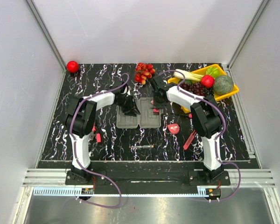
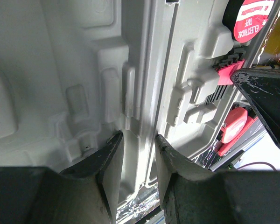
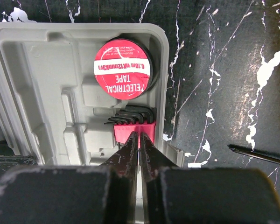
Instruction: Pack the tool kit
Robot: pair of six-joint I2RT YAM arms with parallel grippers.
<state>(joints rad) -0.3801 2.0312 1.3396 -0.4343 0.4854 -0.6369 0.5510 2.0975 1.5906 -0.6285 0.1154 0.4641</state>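
The grey tool case [image 1: 140,116] lies open and flat at the table's middle. My left gripper [image 1: 129,109] is low over its left half; in the left wrist view its jaws [image 2: 139,151] grip the case's hinge ridge [image 2: 144,70]. My right gripper [image 1: 156,100] is over the right half; its jaws [image 3: 139,136] are shut, tips at the red hex key holder [image 3: 126,128]. A red electrical tape roll [image 3: 122,69] sits in its compartment. A red tape measure [image 1: 174,128], a red-handled tool [image 1: 190,140] and a screwdriver [image 1: 141,147] lie on the table.
A yellow tray [image 1: 231,91] of fruit and vegetables stands at the back right. Red fruit [image 1: 143,72] lies behind the case and a red apple [image 1: 73,66] is in the back left corner. A small red item [image 1: 98,137] lies by the left arm.
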